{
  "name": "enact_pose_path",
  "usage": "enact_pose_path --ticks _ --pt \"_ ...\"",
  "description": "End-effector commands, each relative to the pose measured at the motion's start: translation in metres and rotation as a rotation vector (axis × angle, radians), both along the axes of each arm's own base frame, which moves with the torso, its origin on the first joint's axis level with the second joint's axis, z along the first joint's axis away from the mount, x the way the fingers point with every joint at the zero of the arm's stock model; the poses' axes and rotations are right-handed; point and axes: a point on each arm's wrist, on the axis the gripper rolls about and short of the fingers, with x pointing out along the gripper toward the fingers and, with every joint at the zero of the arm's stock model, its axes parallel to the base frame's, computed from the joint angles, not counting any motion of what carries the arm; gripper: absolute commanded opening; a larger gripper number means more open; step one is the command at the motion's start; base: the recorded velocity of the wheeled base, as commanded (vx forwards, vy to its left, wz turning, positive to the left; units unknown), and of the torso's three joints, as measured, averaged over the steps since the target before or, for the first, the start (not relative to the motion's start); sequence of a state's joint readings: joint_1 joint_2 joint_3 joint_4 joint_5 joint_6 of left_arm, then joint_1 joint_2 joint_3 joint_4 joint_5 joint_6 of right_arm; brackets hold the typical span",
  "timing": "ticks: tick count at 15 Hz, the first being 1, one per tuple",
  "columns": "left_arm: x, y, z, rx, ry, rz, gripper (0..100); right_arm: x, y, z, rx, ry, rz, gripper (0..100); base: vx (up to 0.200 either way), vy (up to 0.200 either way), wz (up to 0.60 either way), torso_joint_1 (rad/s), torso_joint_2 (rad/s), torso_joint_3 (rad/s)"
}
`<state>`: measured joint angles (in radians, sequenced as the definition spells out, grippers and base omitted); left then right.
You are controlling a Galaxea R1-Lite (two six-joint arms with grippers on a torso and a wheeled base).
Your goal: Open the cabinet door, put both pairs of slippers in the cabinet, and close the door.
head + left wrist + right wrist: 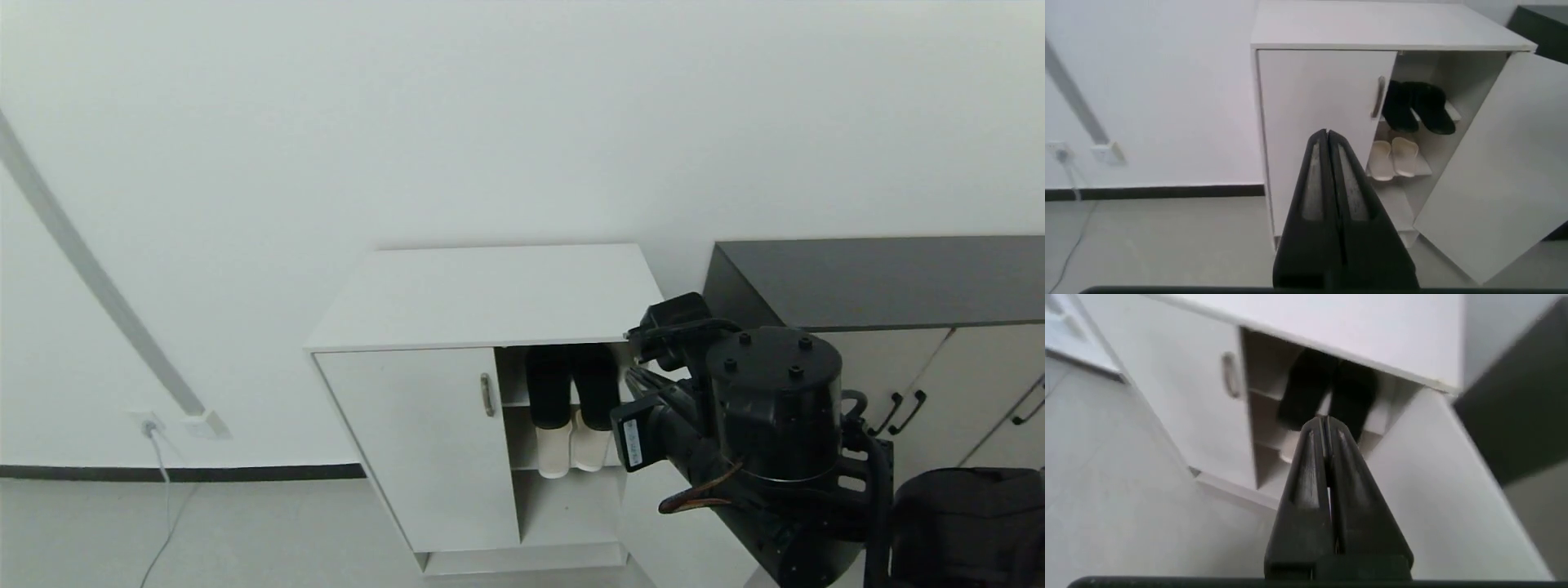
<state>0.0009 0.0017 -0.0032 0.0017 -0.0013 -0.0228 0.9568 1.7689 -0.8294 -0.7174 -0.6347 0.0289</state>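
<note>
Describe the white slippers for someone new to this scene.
Find the white cabinet against the wall; its right door stands open. Inside, the white slippers sit on the shelf just below the black slippers, the paler, lower pair.

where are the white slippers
In the head view, the pair of white slippers sits on a shelf in the open right side of the white cabinet, just below the pair of black slippers.

Head, both wrists: same cabinet (pixel 490 294)
</note>
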Motion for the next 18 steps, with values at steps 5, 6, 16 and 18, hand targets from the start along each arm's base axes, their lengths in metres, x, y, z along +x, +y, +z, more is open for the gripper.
enact_pose_path --ticks 5,6,16,18 --pt "0.000 0.000 0.000 0.000 0.000 0.000 0 0.011 -0.008 -0.001 -0.003 0.001 -0.043 0 0.000 0.000 -0.48 0.008 0.00 0.003" --pt "0.000 0.000 0.000 0.000 0.000 0.000 0 0.013 -0.008 -0.001 -0.002 0.000 -0.047 0 0.000 0.000 0.00 0.000 0.00 0.000" --pt "0.000 0.000 0.000 0.000 0.000 0.000 0 0.017 -0.012 -0.001 -0.011 -0.008 -0.065 0 -0.120 0.000 0.00 0.001 0.00 0.000" --pt "0.000 0.000 0.000 0.000 0.000 -0.001 0 0.018 -0.012 -0.001 -0.009 -0.009 -0.068 0 -0.200 0.000 0.00 0.002 0.00 0.000"
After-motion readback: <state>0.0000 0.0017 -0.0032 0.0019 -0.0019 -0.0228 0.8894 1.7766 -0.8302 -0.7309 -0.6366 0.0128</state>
